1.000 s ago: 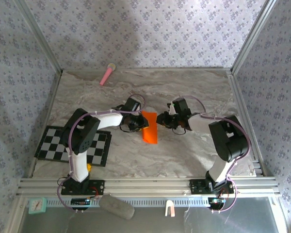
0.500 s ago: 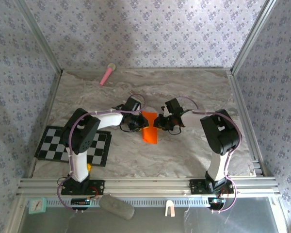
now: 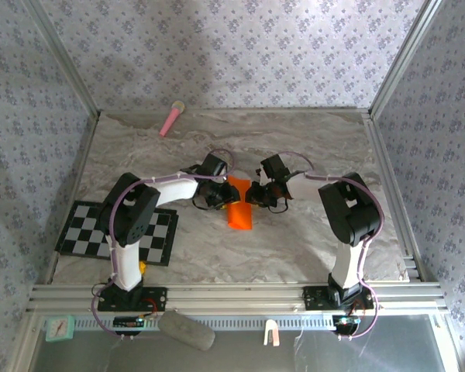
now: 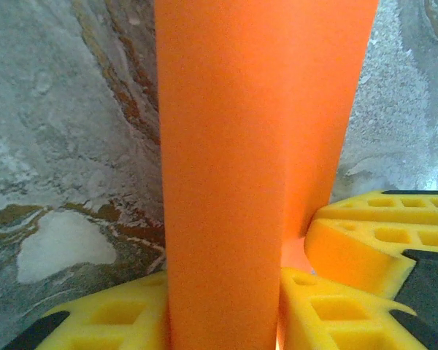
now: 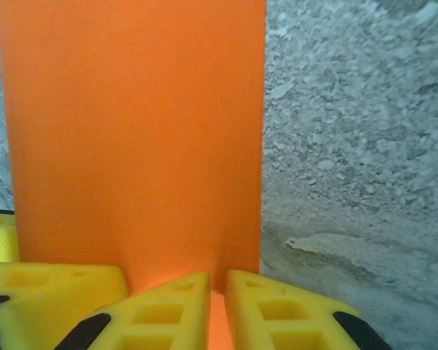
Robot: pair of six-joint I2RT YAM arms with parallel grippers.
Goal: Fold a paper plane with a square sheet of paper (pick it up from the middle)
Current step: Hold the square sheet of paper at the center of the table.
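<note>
From above, the left claw (image 3: pixel 219 195) and the right claw (image 3: pixel 253 194) crowd in on the far end of the orange paper (image 3: pixel 239 213) under their black wrists, so the contact there is hard to make out. The pink stick (image 3: pixel 171 118) at the far edge is small, and its pale tip is blurred. In both wrist views the paper is cut off at the top and its near end is hidden behind yellow fingers.

The paper is thin, matt, plain bright orange, folded to a narrow oblong. It lies near the middle of the marbled grey worktop (image 3: pixel 294 147), between the arms. In the left wrist view one layer bulges up as a rounded fold. The fingers are yellow with square recesses. A black-and-white checkered mat (image 3: pixel 79 232) lies flat at the near left, partly under the left arm.

The left claw's fingers (image 4: pixel 95 324) stand apart on either side of the rounded fold and against it; whether they pinch it I cannot tell. The right claw's fingers (image 5: pixel 277 310) are all but together, pressed down on the paper in from its edge, with a sliver of orange between them
</note>
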